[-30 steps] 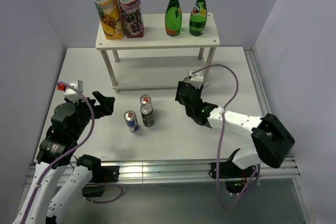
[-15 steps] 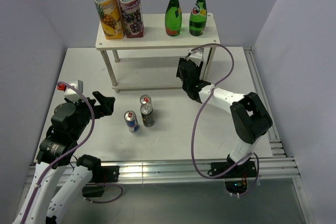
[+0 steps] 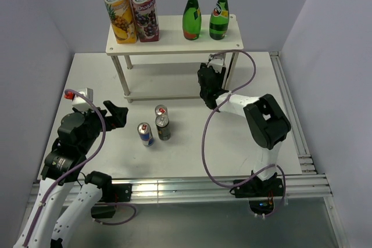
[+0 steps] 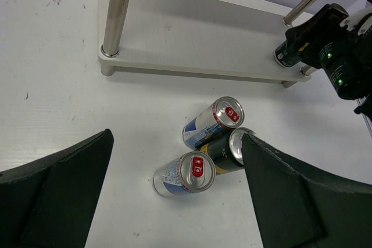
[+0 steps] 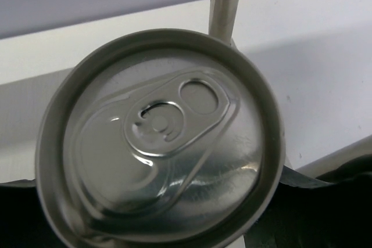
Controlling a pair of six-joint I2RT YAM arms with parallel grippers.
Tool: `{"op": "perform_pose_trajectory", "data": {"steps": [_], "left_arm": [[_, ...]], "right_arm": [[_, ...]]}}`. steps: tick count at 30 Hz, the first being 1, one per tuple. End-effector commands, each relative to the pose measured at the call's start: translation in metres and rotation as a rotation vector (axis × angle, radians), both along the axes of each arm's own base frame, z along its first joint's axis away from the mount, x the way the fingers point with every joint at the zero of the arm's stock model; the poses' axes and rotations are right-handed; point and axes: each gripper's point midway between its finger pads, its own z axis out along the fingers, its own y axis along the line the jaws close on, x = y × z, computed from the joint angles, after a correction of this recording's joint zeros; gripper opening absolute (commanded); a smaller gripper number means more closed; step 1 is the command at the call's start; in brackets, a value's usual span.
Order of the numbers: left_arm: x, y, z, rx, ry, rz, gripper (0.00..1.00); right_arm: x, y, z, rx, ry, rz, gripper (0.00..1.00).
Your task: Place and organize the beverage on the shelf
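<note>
The white two-tier shelf (image 3: 174, 34) stands at the back. Its top board carries two juice cartons (image 3: 118, 7) and two green bottles (image 3: 192, 14). My right gripper (image 3: 208, 82) is shut on a dark can (image 4: 285, 55) at the right end of the lower board (image 4: 197, 39), beside the front right leg (image 5: 225, 4). The can's silver top (image 5: 160, 161) fills the right wrist view. Three cans stand together on the table: two blue-and-silver ones (image 4: 214, 122) (image 4: 181, 174) and a black one (image 4: 224, 152). My left gripper (image 4: 177, 137) is open and empty, above and left of them.
The table's metal rail (image 3: 203, 187) runs along the near edge. Grey walls close in the back and both sides. The right arm's purple cable (image 3: 256, 79) loops beside the shelf's right legs.
My right arm has swung from the middle of the table back to the shelf's front right leg, carrying the can to the lower board. The left arm and the three cans have not moved.
</note>
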Motion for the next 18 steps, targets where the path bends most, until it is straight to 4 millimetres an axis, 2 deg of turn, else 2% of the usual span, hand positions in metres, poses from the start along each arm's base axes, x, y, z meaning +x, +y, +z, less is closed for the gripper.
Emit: {"op": "perform_pose_trajectory", "data": {"steps": [1, 7, 13, 14, 16, 17, 18], "left_arm": [[0.004, -0.003, 0.005, 0.006, -0.029, -0.019, 0.99], [0.004, -0.003, 0.005, 0.006, -0.027, -0.019, 0.99], [0.004, -0.002, 0.005, 0.006, -0.030, -0.016, 0.99], [0.004, -0.002, 0.005, 0.008, -0.031, -0.015, 0.99], [0.003, -0.001, 0.006, 0.006, -0.034, -0.012, 0.99], [0.003, -0.001, 0.006, 0.006, -0.035, -0.012, 0.99], [0.003, -0.001, 0.007, 0.005, -0.036, -0.011, 0.99]], "right_arm": [[0.023, -0.005, 0.054, 0.048, -0.197, -0.070, 0.00], [0.028, -0.010, 0.044, 0.020, -0.214, -0.110, 0.00], [0.036, -0.004, 0.043, 0.018, -0.190, -0.098, 0.00], [0.037, -0.002, 0.041, 0.019, -0.178, -0.090, 0.12], [0.036, -0.001, 0.039, 0.018, -0.156, -0.085, 0.45], [0.034, -0.002, 0.041, 0.026, -0.158, -0.085, 0.70], [0.033, -0.002, 0.042, 0.033, -0.158, -0.084, 0.77]]}}
